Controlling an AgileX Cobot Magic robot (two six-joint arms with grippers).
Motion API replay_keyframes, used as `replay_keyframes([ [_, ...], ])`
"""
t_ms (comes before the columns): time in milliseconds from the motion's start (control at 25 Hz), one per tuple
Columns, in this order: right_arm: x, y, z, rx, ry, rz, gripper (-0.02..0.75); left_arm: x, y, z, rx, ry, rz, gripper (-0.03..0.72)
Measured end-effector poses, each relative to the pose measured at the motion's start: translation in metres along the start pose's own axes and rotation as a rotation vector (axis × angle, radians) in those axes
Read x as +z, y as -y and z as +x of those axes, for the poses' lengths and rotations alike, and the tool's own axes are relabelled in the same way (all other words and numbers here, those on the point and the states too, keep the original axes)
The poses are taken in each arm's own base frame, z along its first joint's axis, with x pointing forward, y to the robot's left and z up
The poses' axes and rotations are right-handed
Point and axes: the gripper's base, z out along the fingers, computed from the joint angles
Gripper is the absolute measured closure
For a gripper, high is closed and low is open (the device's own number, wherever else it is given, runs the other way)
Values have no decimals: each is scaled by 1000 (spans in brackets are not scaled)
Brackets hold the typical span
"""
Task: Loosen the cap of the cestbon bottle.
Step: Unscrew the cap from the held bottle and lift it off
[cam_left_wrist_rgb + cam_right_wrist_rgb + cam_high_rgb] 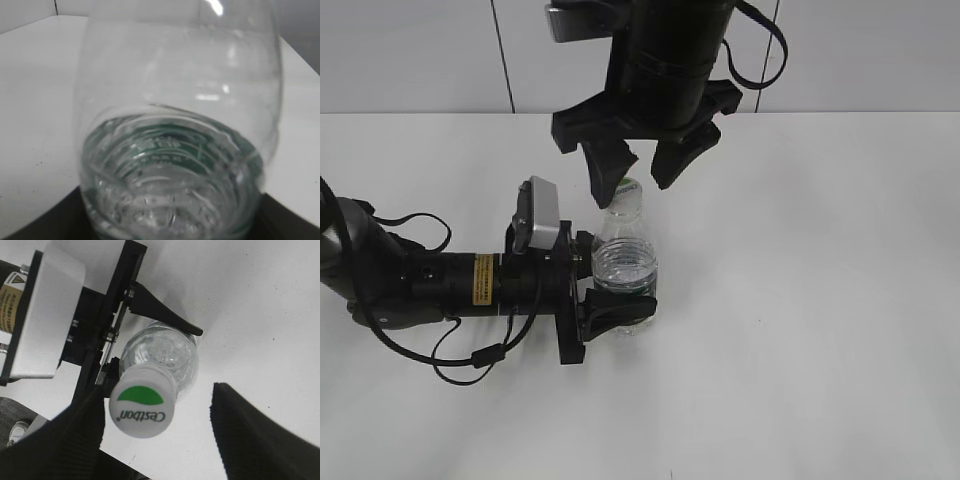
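Note:
The clear cestbon bottle point(624, 262) stands upright on the white table, with water in it and a green label band low down. My left gripper point(612, 285) is shut on its lower body from the left. The left wrist view is filled by the bottle point(175, 150). The white cap point(627, 184) with a green patch sits on the neck. In the right wrist view the cap point(142, 401) lies between my right gripper's fingers, close to the left finger. My right gripper point(640, 160) hangs open just above the cap, one finger on each side, not closed on it.
The white table point(820, 300) spreads all around the bottle. A pale tiled wall point(420, 50) runs along its far edge. The left arm's body and cables point(450, 285) lie on the table to the bottle's left.

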Motion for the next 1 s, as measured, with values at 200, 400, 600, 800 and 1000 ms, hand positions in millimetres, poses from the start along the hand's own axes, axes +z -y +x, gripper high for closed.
replay_keyframes([
  [200, 0, 0, 0, -2, 0, -2, 238, 0, 0, 0, 0, 0, 0, 274],
  [400, 0, 0, 0, -3, 0, -3, 238, 0, 0, 0, 0, 0, 0, 274],
  [600, 0, 0, 0, -5, 0, -3, 238, 0, 0, 0, 0, 0, 0, 274],
  [800, 4, 0, 0, -3, -10, -6, 238, 0, 0, 0, 0, 0, 0, 274],
  [1000, 18, 0, -1, 5, -40, -15, 238, 0, 0, 0, -1, 0, 0, 274],
])
